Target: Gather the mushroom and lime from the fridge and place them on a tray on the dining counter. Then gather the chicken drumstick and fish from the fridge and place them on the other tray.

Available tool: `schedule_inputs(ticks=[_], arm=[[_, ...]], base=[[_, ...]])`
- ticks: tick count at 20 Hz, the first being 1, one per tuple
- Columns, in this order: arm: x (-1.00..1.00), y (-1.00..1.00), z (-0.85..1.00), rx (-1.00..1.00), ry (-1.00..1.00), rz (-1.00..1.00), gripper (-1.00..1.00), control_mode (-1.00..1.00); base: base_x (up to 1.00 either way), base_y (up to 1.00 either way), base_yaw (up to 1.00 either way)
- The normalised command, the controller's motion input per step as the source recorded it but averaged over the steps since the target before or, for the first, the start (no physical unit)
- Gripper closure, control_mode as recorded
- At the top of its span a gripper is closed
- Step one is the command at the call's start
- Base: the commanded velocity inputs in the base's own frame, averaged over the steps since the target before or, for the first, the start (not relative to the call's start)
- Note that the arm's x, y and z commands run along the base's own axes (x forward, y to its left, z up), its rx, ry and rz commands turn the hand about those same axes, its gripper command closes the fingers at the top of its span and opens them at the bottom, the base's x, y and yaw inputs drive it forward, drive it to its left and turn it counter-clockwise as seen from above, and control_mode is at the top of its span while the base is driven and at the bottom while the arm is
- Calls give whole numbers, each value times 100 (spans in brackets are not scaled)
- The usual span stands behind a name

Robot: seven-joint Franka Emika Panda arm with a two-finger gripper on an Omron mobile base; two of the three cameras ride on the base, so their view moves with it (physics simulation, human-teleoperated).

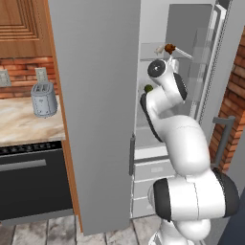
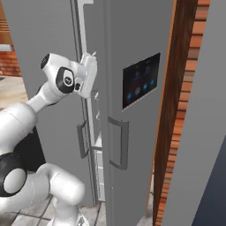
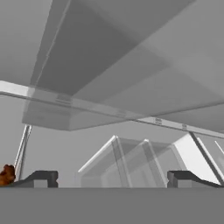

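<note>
The jaws of the gripper [image 3: 111,178] stand spread wide and empty, inside the open fridge [image 1: 95,119] under a glass shelf [image 3: 109,111]. The chicken drumstick [image 1: 169,48] lies on an upper shelf, just beside one fingertip in the hand view. The lime [image 1: 149,88] sits on a lower shelf behind the arm. Judged from this, gathering is unfinished; at least two items remain inside.

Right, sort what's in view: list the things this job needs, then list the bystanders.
Job:
- fridge, door open
- chicken drumstick, on an upper shelf
- lime, on a lower shelf beside the arm
- tool, open, inside the fridge, holding nothing

Bystanders:
- toaster on the counter
- wall outlets
- oven
</note>
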Motion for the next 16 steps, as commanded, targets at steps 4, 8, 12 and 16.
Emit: schedule_inputs(ticks=[4,8,12,16], arm=[[21,1,-10,4,-5,-12,-100,-100],[3,0,-26,3,-2,-13,-100,-100],[0,0,-42,4,0,-13,-100,-100],[0,0,-39,5,-3,-11,-100,-100]], base=[[0,0,0],[0,0,0],[0,0,0],[0,0,0]])
